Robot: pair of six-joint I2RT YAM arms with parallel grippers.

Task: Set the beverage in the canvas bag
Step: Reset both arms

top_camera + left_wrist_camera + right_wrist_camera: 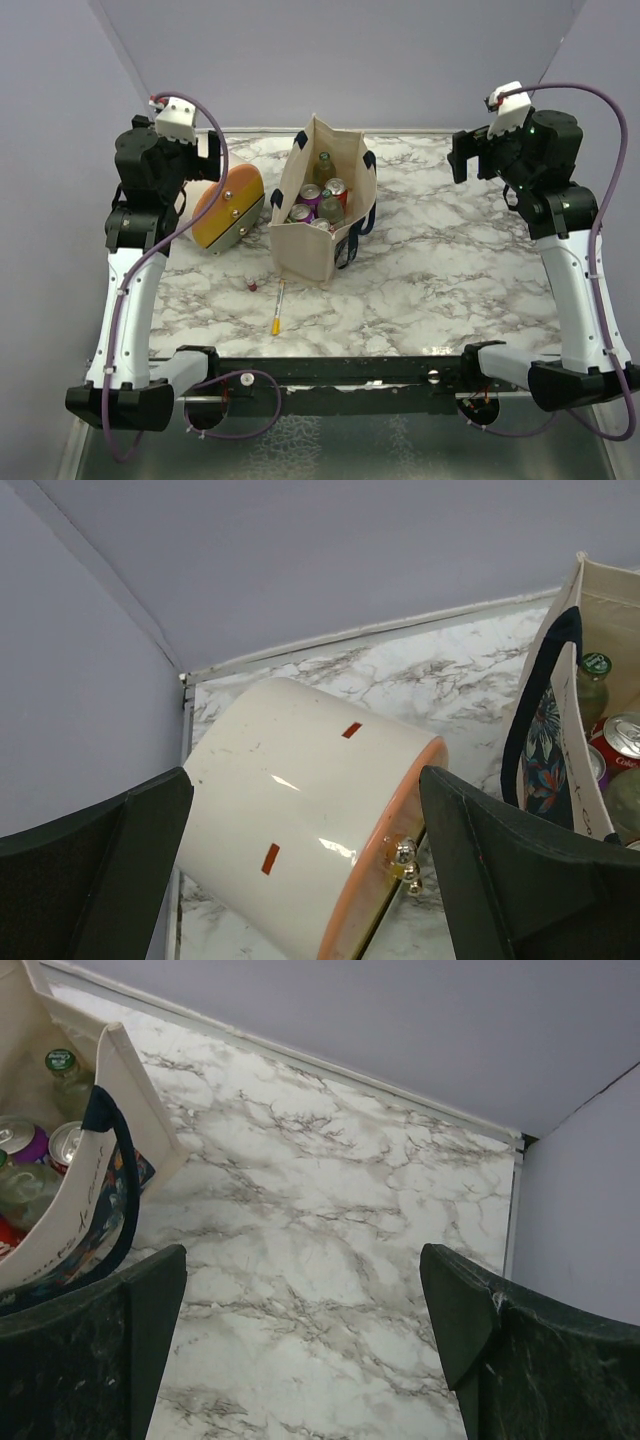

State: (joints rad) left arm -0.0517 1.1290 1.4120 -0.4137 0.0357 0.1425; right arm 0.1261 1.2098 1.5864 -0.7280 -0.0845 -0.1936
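A yellow-tipped pen (277, 308) lay toward the tabletop's (450, 290) near edge. Behind it, mid-tabletop, the canvas bag (300, 250) stood upright and held red and purple cans (310, 195) and a green-capped bottle (324, 163); the red can's lettering was partly readable. A cream-and-orange drum (228, 205) lay tipped by the left edge. The left gripper (305, 775) and the right gripper (302, 1250) hung spread wide and empty near the far corners.

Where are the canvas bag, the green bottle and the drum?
canvas bag (300, 250): top view, near cloth wall.
green bottle (592, 695): left wrist view, glass below cap.
drum (300, 810): left wrist view, cream side wall.
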